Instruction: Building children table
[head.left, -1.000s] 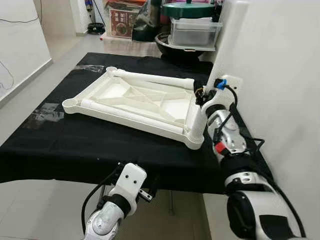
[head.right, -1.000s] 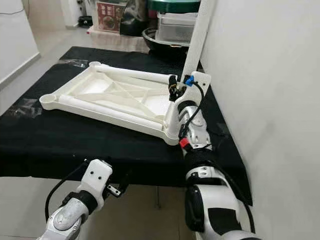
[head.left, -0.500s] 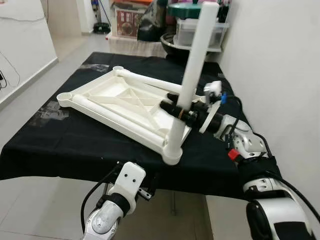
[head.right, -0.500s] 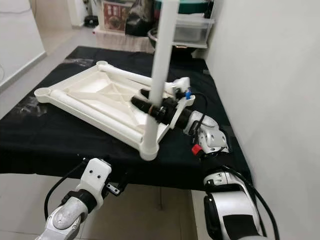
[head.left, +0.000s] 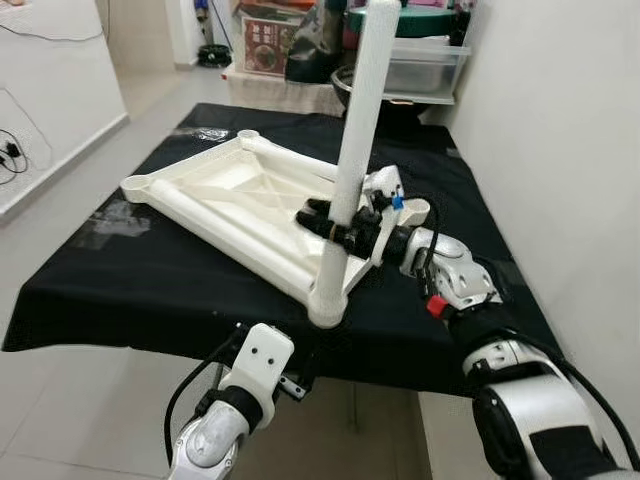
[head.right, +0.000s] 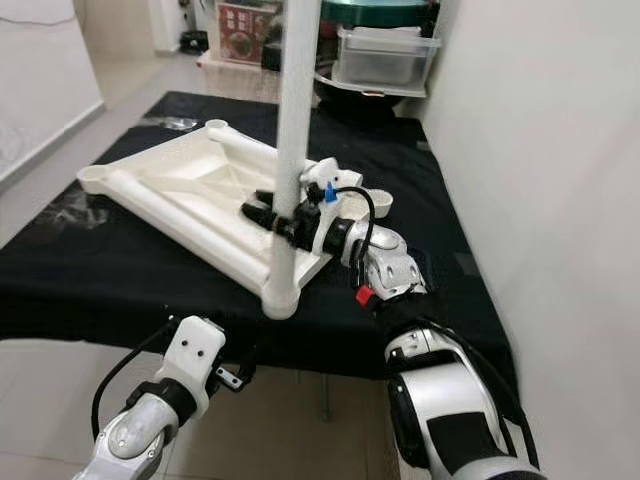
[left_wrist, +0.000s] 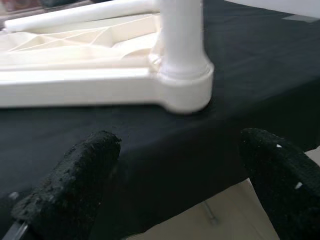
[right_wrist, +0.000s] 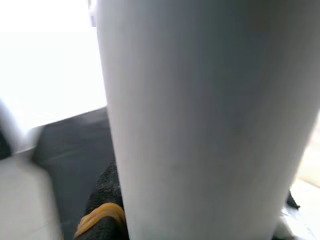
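An upturned white table top (head.left: 225, 195) lies on the black-covered table (head.left: 120, 290). One white leg (head.left: 355, 120) stands upright in its near corner socket (head.left: 327, 303), close to the table's front edge. My right gripper (head.left: 335, 225) is shut on this leg low down, reaching in from the right. Two more white legs (head.left: 232, 228) lie along the top's long sides. My left gripper (left_wrist: 180, 150) hangs open just below the front edge, facing the socket (left_wrist: 182, 92) from a short distance, its fingers (left_wrist: 82, 170) wide apart.
A white wall (head.left: 560, 150) runs close along the table's right side. Storage boxes (head.left: 420, 65) and a dark bowl stand behind the table. Open floor (head.left: 60, 170) lies to the left. Empty corner sockets (head.left: 136, 184) show at the top's other corners.
The leg and the corner under it have shifted left along the front edge, the top turning with them. My right forearm now reaches across from the right. The view has shifted too.
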